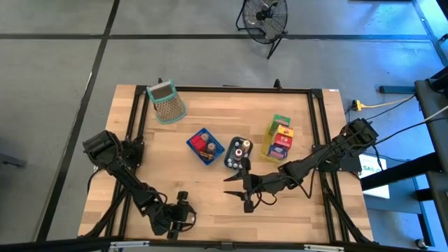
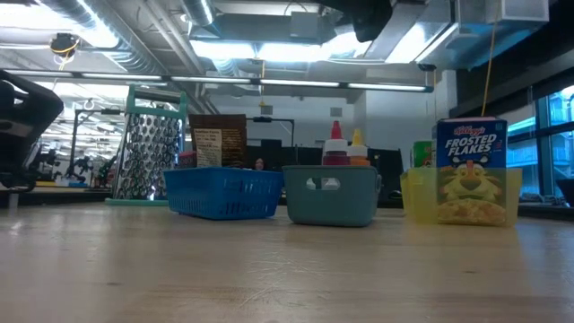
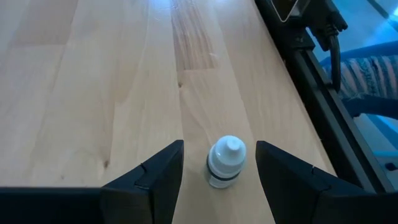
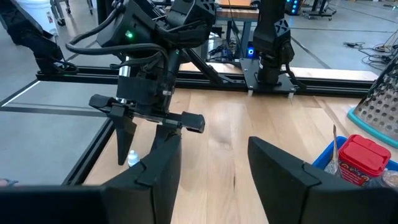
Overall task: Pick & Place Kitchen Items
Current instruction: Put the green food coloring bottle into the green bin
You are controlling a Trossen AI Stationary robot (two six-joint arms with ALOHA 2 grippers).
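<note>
Pale wooden tabletop (image 1: 210, 189) fills the centre of the high view, framed by black rails, with grey floor around it.

1. Left gripper (image 1: 180, 213): I see it at the lower left of the high view, near the table's front edge. Its fingers (image 3: 155, 177) stand spread apart, with nothing held. In the left wrist view a small white bottle (image 3: 226, 163) stands between them, touching neither. The bottle is upright, long axis vertical, rounded cap uppermost, with a dark band near its base. In the right wrist view the same bottle shows only as a small white shape at lower left, beside one finger.

2. Right gripper (image 1: 238, 189): I see it right of centre in the high view, just below the trays, fingers parted and empty.

3. Trays: a blue basket (image 1: 205, 146) holds a red-lidded container (image 4: 364, 155), partly cut by the right wrist frame's edge; its other contents I cannot make out. A teal bin (image 1: 237, 152) beside it holds little bottles, of which the low view shows only the red and yellow tops (image 2: 345, 139). A yellow tray (image 1: 278, 140) at centre right holds packets, including a Frosted Flakes box (image 2: 472, 170) standing upright.

4. A metal grater (image 1: 165, 102) in a teal frame stands at the upper left of the table.
</note>
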